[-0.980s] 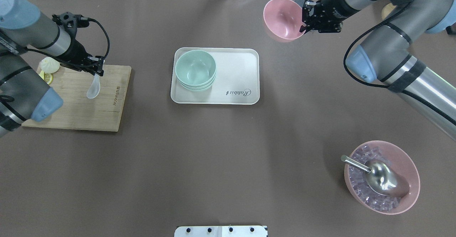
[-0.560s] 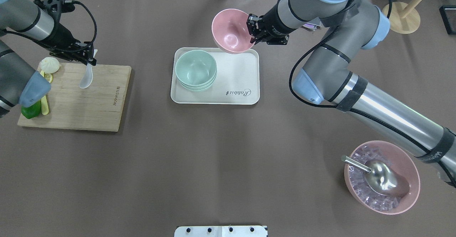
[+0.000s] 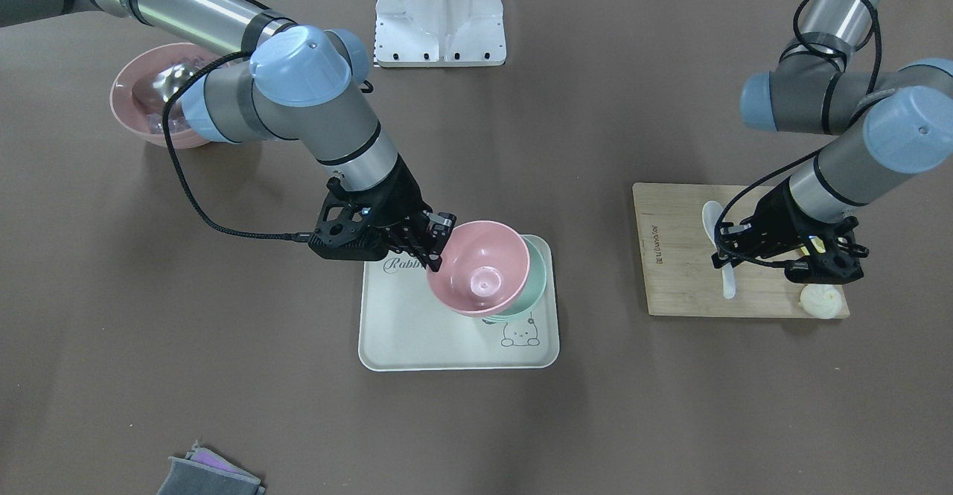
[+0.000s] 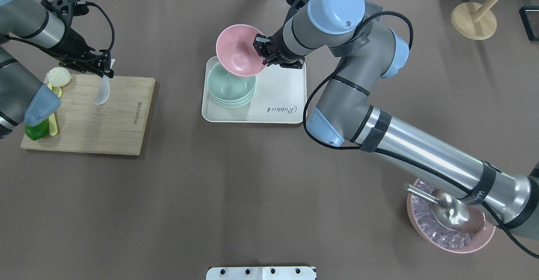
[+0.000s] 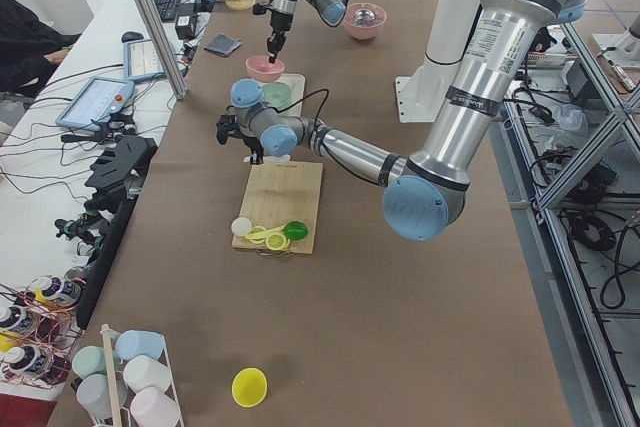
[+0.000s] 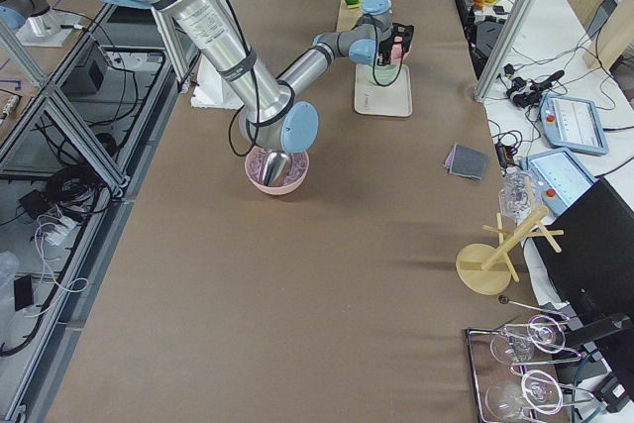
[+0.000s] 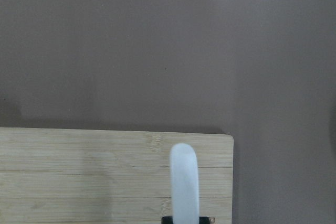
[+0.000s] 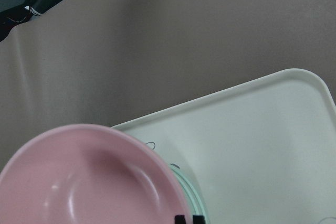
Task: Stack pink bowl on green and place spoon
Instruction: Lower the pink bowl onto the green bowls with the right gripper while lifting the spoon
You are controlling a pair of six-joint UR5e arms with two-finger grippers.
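Observation:
The pink bowl [image 4: 239, 50] hangs tilted in the air, overlapping the far edge of the green bowl stack [image 4: 230, 90] on the white tray [image 4: 280, 86]. My right gripper [image 4: 262, 52] is shut on the pink bowl's rim. In the front view the pink bowl [image 3: 480, 268] covers most of the green bowls [image 3: 537, 280], held by the right gripper [image 3: 436, 246]. My left gripper [image 4: 107, 69] is shut on the handle of the white spoon [image 4: 102, 94], which hangs over the wooden cutting board [image 4: 109, 122]. The spoon also shows in the left wrist view [image 7: 185, 182].
A pink bowl of clear cubes with a steel scoop [image 4: 450, 227] stands at the near right under the right arm. A white bun [image 4: 58, 76] and green and yellow items [image 4: 37, 130] lie on the board's left edge. A wooden stand [image 4: 470, 15] is far right.
The right arm has swung left with the pink bowl, from the far right of the table to over the green bowls. The left gripper lifted the spoon slightly toward the board's far edge.

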